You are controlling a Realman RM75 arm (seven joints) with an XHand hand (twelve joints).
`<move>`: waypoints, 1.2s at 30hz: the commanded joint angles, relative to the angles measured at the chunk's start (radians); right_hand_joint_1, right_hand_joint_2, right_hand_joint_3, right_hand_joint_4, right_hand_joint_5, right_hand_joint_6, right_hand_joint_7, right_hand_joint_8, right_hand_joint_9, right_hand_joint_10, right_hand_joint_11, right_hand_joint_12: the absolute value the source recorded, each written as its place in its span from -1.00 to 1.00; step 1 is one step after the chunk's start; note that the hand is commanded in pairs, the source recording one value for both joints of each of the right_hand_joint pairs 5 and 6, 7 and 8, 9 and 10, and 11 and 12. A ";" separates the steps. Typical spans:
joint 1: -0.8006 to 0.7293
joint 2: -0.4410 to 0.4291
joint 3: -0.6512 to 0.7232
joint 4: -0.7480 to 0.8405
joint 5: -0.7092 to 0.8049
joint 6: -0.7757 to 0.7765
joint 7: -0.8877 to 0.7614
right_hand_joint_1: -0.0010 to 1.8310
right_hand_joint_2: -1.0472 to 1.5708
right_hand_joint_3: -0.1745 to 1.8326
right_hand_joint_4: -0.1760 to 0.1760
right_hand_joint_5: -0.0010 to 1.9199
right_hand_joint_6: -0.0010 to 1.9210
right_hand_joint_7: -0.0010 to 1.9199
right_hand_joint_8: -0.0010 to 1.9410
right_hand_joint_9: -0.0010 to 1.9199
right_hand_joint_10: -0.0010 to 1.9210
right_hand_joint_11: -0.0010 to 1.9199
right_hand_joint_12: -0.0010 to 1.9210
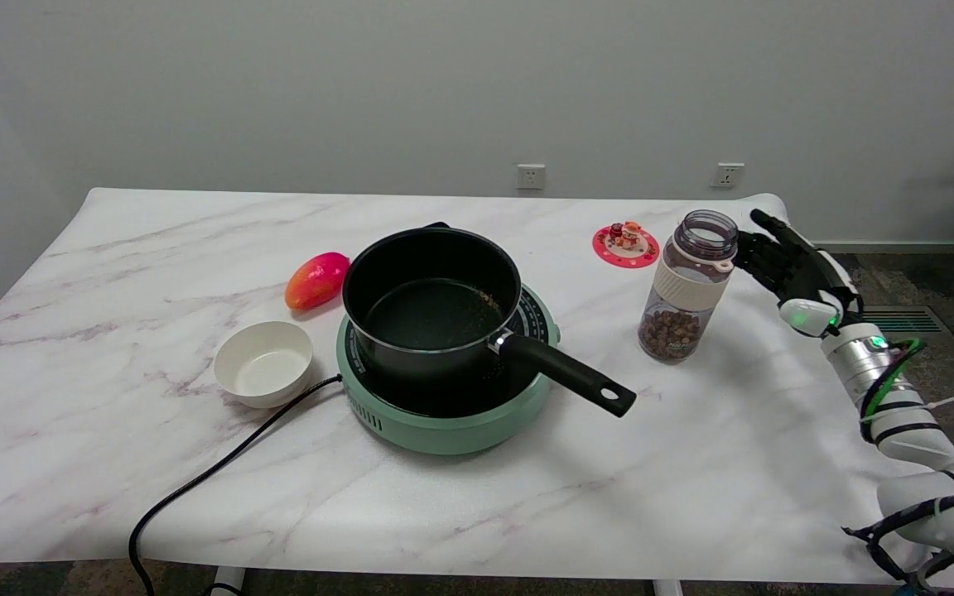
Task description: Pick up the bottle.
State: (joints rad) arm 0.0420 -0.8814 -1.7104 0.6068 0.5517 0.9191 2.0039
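A clear open-topped bottle (686, 285) with a white band and brown pieces at its bottom stands upright on the marble table (113, 463), right of the pan. My right hand (792, 261) hovers just to the bottle's right, near its upper part. Its fingers are spread and extended toward the bottle, holding nothing. A small gap shows between the fingertips and the bottle's rim; I cannot tell whether they touch.
A black saucepan (436, 302) sits on a green hotplate (444, 414), its handle (568, 377) pointing to the front right. A red round lid (626, 245) lies behind the bottle. A mango (316, 280), a white bowl (263, 362) and a black cord (212, 472) lie left.
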 commanded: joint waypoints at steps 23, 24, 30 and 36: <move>0.169 -0.114 -0.139 -0.067 -0.088 0.024 0.006 0.38 -0.89 0.24 0.00 -0.70 -0.70 -0.43 -0.44 -0.54 -0.54 -0.55 -0.55; 0.169 -0.114 -0.139 -0.069 -0.088 0.027 0.006 0.39 -0.90 0.24 0.00 -0.70 -0.70 -0.43 -0.44 -0.54 -0.54 -0.55 -0.55; 0.167 -0.114 -0.138 -0.069 -0.088 0.033 0.006 0.46 -0.92 0.13 0.00 -0.70 -0.70 -0.41 -0.42 -0.54 -0.54 -0.63 -0.63; 0.161 -0.112 -0.132 -0.069 -0.088 0.037 0.006 0.56 -0.68 -0.01 0.00 -0.67 -0.67 -0.36 -0.36 -0.48 -0.48 -0.72 -0.72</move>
State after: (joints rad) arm 0.2018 -0.9849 -1.8421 0.5426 0.4701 0.9427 2.0092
